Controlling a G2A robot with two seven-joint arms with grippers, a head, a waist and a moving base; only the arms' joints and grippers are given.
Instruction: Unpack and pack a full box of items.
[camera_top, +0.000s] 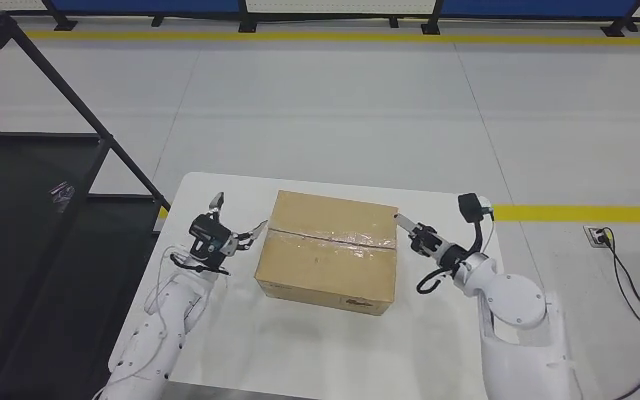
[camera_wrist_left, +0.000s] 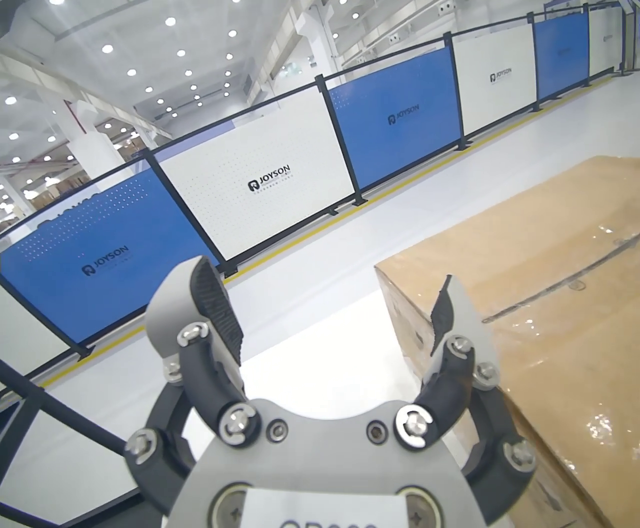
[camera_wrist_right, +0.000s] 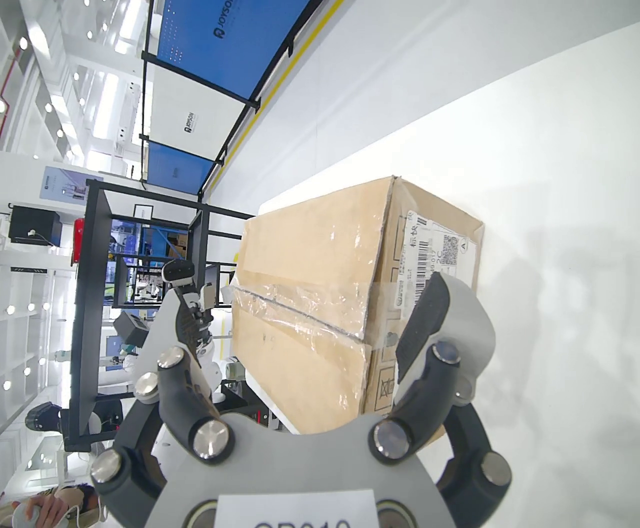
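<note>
1. Top view: the cardboard box (camera_top: 328, 250) sits mid-desk (camera_top: 235, 340), flaps shut and taped along the seam, so its contents are hidden. The left hand (camera_top: 240, 215) and right hand (camera_top: 405, 222) flank its two ends.
2. Left wrist view: the left hand (camera_wrist_left: 325, 290) is spread open just beside a box (camera_wrist_left: 550, 310) corner.
3. Right wrist view: the right hand (camera_wrist_right: 310, 295) is spread open, facing the box's (camera_wrist_right: 310, 240) labelled end.
</note>
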